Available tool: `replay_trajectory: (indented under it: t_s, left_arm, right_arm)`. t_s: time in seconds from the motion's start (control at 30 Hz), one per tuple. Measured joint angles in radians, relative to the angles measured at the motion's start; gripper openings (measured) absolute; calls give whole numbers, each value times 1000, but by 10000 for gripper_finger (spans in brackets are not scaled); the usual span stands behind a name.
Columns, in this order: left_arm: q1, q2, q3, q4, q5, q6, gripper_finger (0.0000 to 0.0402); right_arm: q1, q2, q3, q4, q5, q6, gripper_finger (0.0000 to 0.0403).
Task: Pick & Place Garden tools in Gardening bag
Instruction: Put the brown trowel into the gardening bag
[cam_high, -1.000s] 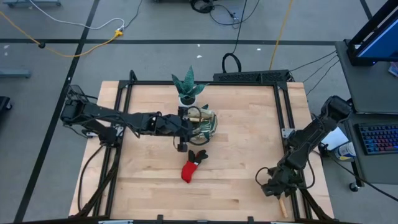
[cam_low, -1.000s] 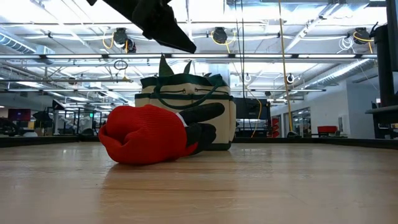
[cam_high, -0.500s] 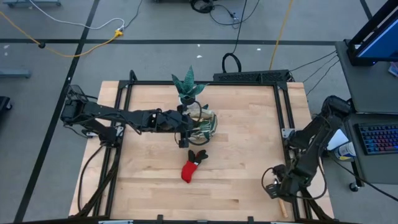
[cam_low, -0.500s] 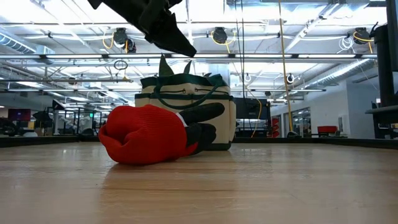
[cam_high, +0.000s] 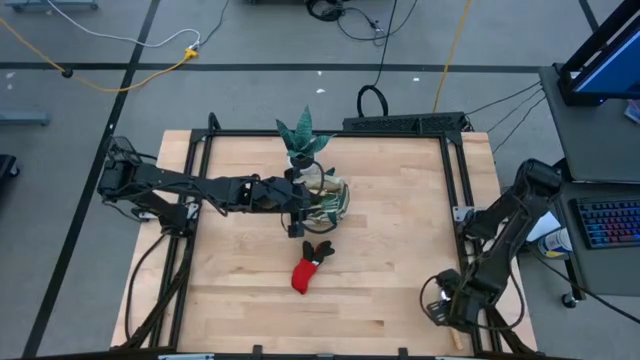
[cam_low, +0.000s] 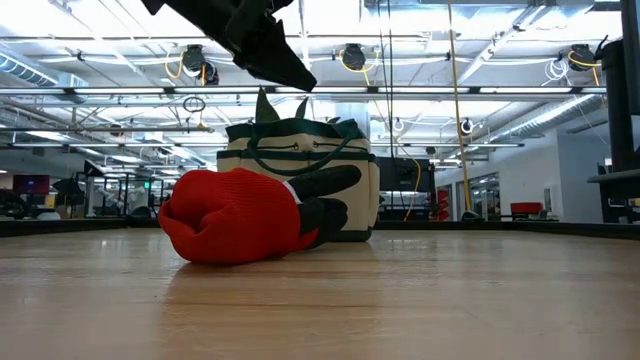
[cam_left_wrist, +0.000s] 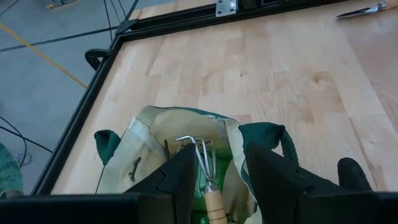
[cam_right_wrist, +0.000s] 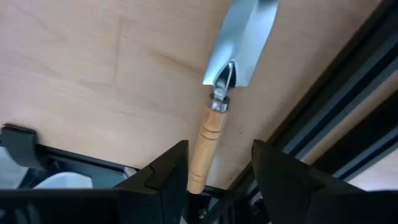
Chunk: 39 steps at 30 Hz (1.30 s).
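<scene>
High view shows the bag (cam_high: 325, 198) near the table's (cam_high: 400, 260) far edge, just before the plant (cam_high: 303, 138), with the glove (cam_high: 308, 266) lying nearer the middle. Left gripper (cam_left_wrist: 214, 171) hangs open over the bag, a fork (cam_left_wrist: 204, 163) lying in the bag below its fingers. Right gripper (cam_right_wrist: 217, 165) stands open above a trowel (cam_right_wrist: 233, 68) at the near right corner.

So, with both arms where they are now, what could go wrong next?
The right gripper is open above the wooden handle of the trowel, which lies at the table's edge beside the black frame; a poor grip could push it off or jam it there. The left gripper is open above the bag with the fork lying inside the bag; the soft rim might catch its fingers. The glove lies close by.
</scene>
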Motion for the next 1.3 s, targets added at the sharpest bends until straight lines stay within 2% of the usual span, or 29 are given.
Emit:
replay_trajectory:
  t_s: [0.23,0.67,1.03,1.13,1.3]
  left_arm:
    - [0,0,0,0,0,-29,147]
    - [0,0,0,2,0,-29,147]
    - [0,0,0,54,0,-23,147]
    - [0,0,0,53,-1,-22,147]
    - [0,0,0,52,0,-25,147]
  right_arm:
    - [-2,41,1,1,-69,-9,166]
    - [4,40,1,-28,-13,-6,166]
    - [-135,43,-6,-111,-49,-397,166]
    - [-184,43,-6,-84,-10,-507,166]
    - [-235,66,-6,7,-29,-590,166]
